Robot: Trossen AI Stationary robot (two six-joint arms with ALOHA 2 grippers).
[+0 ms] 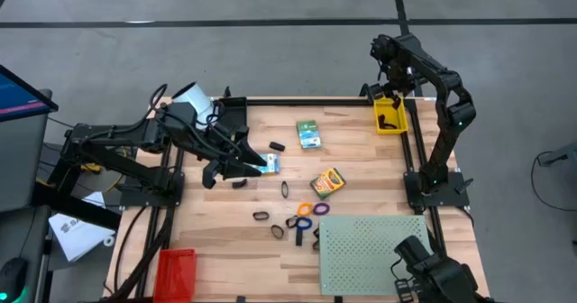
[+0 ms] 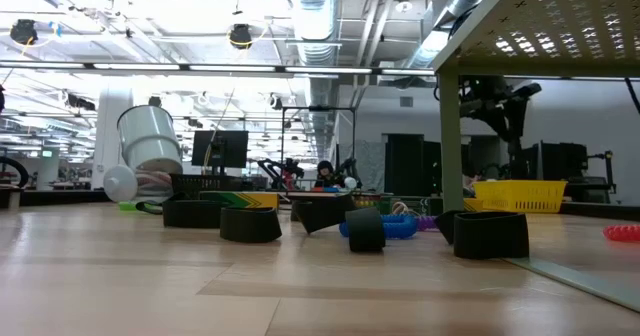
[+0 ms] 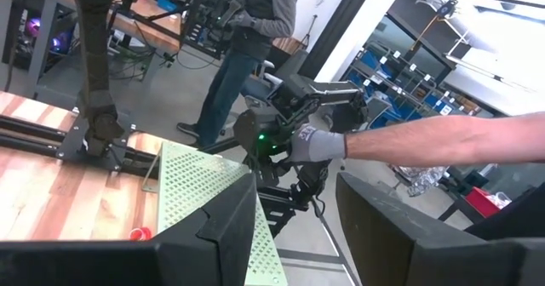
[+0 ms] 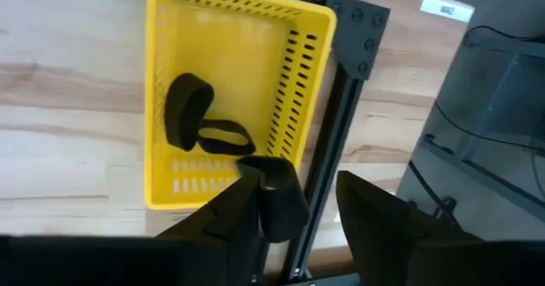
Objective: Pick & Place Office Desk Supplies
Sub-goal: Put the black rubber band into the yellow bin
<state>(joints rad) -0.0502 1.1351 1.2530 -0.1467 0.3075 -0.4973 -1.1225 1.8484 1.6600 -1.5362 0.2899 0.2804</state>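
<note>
The right gripper (image 4: 289,205) hangs over the yellow basket (image 1: 389,115) at the bench's far right corner, fingers apart; a black clip (image 4: 277,192) sits between them, against the left finger (two more lie in the basket). The left gripper (image 3: 294,226), fingers apart and empty, hovers mid-bench.

Pale green perforated board (image 1: 374,253) near table corner; yellow bin (image 1: 389,115) and red bin (image 1: 175,272) at opposite edges; person (image 3: 255,31) beyond table.
</note>
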